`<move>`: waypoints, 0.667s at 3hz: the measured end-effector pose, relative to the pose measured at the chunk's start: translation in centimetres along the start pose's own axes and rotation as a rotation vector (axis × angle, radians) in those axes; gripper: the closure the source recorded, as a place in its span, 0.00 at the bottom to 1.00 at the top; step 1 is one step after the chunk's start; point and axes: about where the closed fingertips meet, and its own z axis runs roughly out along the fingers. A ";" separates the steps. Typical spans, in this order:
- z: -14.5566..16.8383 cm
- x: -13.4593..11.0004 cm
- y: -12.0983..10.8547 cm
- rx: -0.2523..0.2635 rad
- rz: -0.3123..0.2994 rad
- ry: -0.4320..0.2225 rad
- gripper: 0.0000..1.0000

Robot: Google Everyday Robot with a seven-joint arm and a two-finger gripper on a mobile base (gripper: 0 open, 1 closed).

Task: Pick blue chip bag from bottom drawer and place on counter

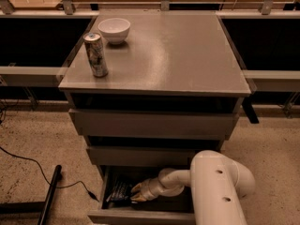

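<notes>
The blue chip bag (119, 191) lies in the open bottom drawer (140, 216), toward its nine o'clock end, dark and crinkled against the shadowed floor of the drawer. The gripper (137, 194) is down inside the same drawer, just at the bag's three o'clock edge and seemingly touching it. Whether the jaws are apart or clamped on the bag cannot be told in this gloom. The thick white arm (218, 186) reaches in from five o'clock.

I judge this to be the grasping step, with the bag not yet lifted. The next move calls for a firm hold on the slippery foil. The bag then has to rise straight out, clear of the drawer's front panel and of the middle drawer (140, 156) overhanging it, before swinging up to the bench (178, 55).

The bench is smooth, grey-brown and slightly glossy. A can (95, 54) stands upright at ten o'clock and a white bowl (114, 30) sits at eleven, the two near each other but apart. The half from twelve round to six offers bare landing space.

Round about, a speckled floor (37, 139) carries a thin black cable (28, 161) and a dark bar (49, 196) at eight o'clock
</notes>
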 end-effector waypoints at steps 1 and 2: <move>0.1 0.2 0.0 0.000 0.000 0.008 0.99; -0.6 -0.8 -0.1 0.012 -0.026 -0.034 1.00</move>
